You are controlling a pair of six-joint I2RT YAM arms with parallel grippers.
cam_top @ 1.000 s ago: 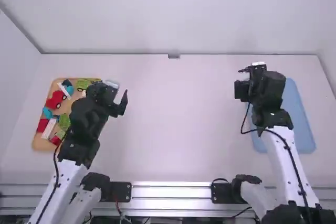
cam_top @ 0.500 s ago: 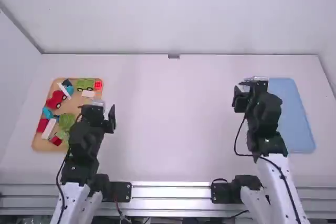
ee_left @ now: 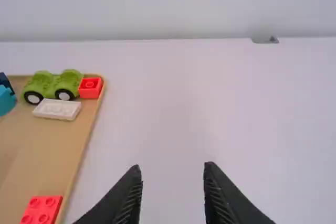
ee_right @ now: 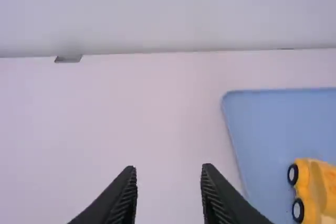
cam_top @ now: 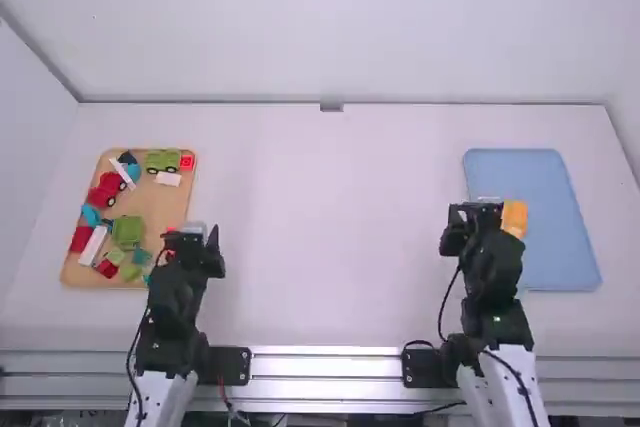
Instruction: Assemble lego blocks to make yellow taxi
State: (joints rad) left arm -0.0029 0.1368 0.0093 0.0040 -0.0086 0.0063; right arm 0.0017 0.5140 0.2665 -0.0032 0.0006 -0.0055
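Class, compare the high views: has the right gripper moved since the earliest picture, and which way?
Yes. The right gripper has drawn back toward its base: first about level with the far edge of the blue tray, now clearly nearer the camera.

High view: both arms near own bases, tray each side of wht table [cam_top: 330,217].
L: tan tray [cam_top: 160,205] w/ mixed blks; far end has grn wheeled pc [cam_top: 160,160], red blk [cam_top: 187,162] just beside, wht blk [cam_top: 168,179] nearer cam; red car [cam_top: 106,190] at tray's L side; L gripper [cam_top: 189,239] by near R corner. R: blue tray [cam_top: 550,182] w/ yel-orange pc [cam_top: 515,217], partly hidden behind R gripper [cam_top: 476,215].
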